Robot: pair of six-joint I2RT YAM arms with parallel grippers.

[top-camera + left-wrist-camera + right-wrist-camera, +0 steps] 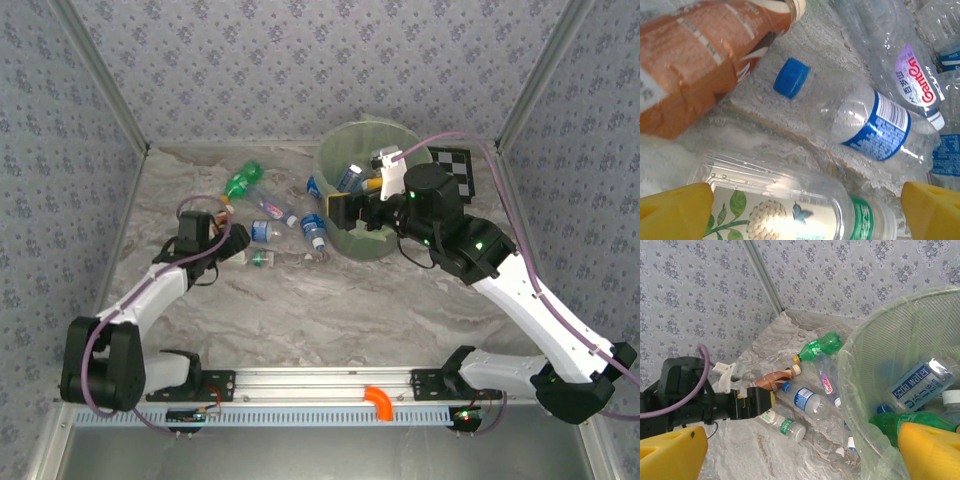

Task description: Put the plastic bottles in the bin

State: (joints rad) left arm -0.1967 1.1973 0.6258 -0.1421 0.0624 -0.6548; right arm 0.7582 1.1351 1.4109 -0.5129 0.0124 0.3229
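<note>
Hovering our left gripper [805, 210], fingers wide apart, just above a clear bottle [780, 197] with a green band | right gripper [802, 450] also wide, empty, by the bin [875, 357] rim | some bottles [917, 385] inside it, others on the table [350, 300] beside it.

Pale green bin [365, 243]; green bottle [242, 180]; black-white checkerboard card [455, 165].

Translucent bin [856, 365] stood at right, containing a "soda water" bottle [918, 385] and a green bottle [897, 421]. On the marbled table [735, 455] beside it lay a loose green bottle [821, 346], a red-orange bottle [772, 379] and a blue-labelled clear bottle [802, 398]. The right gripper [800, 462] had its yellow fingers [670, 455] wide apart.
</note>
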